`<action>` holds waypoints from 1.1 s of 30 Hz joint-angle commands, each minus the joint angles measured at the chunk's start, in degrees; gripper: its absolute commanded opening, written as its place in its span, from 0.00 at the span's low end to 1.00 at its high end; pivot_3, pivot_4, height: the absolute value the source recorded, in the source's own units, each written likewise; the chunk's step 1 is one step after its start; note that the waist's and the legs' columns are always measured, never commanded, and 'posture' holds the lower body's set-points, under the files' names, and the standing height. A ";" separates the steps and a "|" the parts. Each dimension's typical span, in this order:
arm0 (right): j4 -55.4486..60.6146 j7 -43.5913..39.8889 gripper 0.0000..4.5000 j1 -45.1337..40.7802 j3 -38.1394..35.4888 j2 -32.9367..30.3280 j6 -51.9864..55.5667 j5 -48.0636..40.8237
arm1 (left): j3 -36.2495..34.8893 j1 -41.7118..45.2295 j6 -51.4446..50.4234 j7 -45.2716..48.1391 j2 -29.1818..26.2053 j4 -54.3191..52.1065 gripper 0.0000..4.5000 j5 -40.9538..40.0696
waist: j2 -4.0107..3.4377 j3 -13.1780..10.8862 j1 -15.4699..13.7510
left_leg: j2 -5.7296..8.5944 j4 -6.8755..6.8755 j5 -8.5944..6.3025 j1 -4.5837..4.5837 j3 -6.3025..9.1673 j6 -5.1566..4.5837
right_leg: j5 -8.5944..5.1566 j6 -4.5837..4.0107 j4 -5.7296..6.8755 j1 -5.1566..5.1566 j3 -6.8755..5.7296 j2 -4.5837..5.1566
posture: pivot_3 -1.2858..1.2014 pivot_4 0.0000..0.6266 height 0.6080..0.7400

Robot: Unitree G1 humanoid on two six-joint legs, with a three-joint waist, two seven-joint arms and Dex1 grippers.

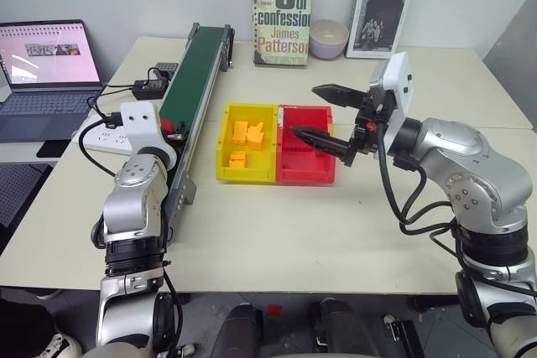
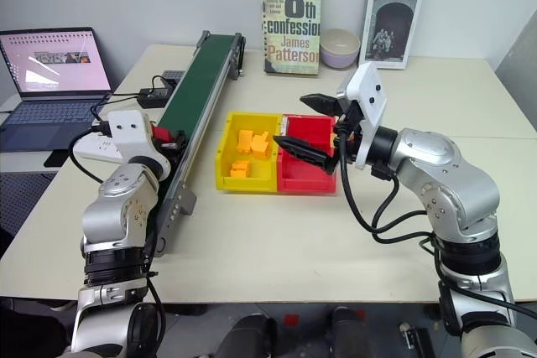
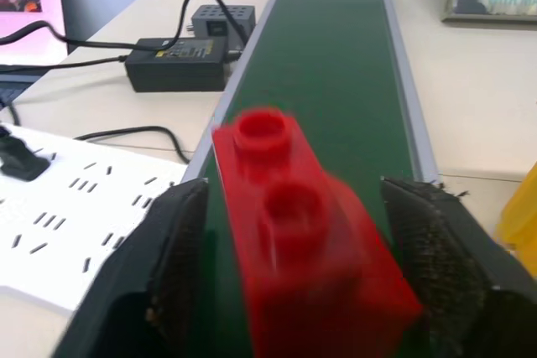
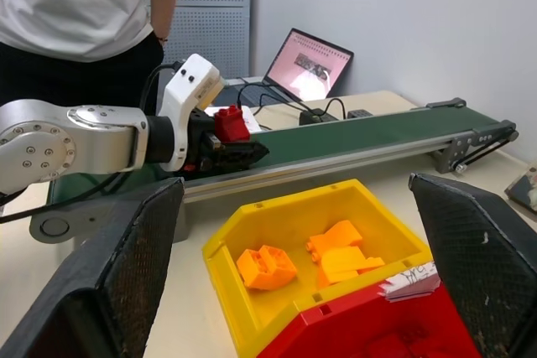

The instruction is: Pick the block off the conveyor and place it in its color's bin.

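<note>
block (image 3: 310,249) sits on the conveyor (image 3: 336,56) btwn the left gripper (image 3: 319,291) fingers, long axis along the belt; jaws narrowed round it, gap each side, no grip yet. right gripper (image 1: 323,115) wide open over the red bin (image 1: 306,175), far from block.

From my left wrist camera the block (image 3: 315,270) is smeared with blur and cut off at the frame's edge, so I can't tell whether the fingers (image 3: 180,262) touch it. In the head views the left tool (image 2: 168,138) hides most of it.
</note>
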State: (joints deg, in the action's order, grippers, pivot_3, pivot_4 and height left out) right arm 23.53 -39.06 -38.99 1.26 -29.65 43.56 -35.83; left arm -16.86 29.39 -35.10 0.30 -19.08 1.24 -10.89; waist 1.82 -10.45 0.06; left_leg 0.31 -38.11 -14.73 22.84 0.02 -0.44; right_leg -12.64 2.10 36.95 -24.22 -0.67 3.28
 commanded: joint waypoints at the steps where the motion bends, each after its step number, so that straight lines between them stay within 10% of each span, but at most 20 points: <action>1: 2.62 -3.08 1.00 -0.52 -2.52 -0.51 1.18 -5.65 | -1.54 -1.12 -2.71 -2.40 1.31 -6.12 0.50 -0.73 | 0.00 0.00 0.00 | 0.00 0.00 0.00 0.00 0.00 0.00 | 0.00 0.00 -0.01 0.00 0.00 0.01 | 0.52 0.24 1.00; 5: 2.78 -5.35 1.00 -1.74 -3.03 -0.92 3.76 -11.05 | -1.87 -2.23 -5.35 -3.26 1.86 -9.18 0.35 -1.18 | 0.00 0.00 -0.01 | -0.01 0.00 0.00 0.00 0.04 0.00 | 0.00 0.00 0.01 0.01 -0.03 0.02 | 0.52 0.24 1.00; 14: 1.38 -6.27 1.00 -2.23 -1.98 -3.03 2.08 -9.13 | -2.65 0.10 -10.95 0.35 -2.95 -11.16 0.34 -3.25 | 0.00 0.00 0.00 | -0.01 -0.02 0.00 -0.01 0.02 0.00 | 0.00 0.00 0.00 0.02 -0.03 -0.08 | 0.52 0.24 1.00; 23: 6.83 -4.47 1.00 6.22 -2.62 -8.75 0.19 -3.81 | 14.13 8.35 -11.45 27.81 -15.49 -11.71 0.34 -8.61 | 0.02 0.00 -0.45 | 0.14 0.01 -0.01 0.03 -0.14 0.00 | -0.01 0.00 -0.10 0.04 -0.07 -0.08 | 0.52 0.24 1.00; 33: 17.98 11.90 1.00 13.56 -7.63 -7.51 6.66 -2.36 | 34.47 23.83 9.36 44.54 -3.88 13.20 0.34 0.85 | 0.00 0.00 -0.91 | 0.03 -0.05 0.00 0.01 -0.19 -0.01 | -0.04 -0.02 -0.08 0.02 -0.03 -0.21 | 0.52 0.24 1.00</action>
State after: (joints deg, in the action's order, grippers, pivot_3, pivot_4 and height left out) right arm 37.69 -30.02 -25.16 -3.86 -37.49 49.07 -37.25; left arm 15.61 51.10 -32.03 42.25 -23.75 10.55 -13.16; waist 1.82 -10.45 -0.85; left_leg 0.36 -38.15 -14.72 22.86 -0.19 -0.45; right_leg -12.68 2.07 36.88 -24.22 -0.69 3.07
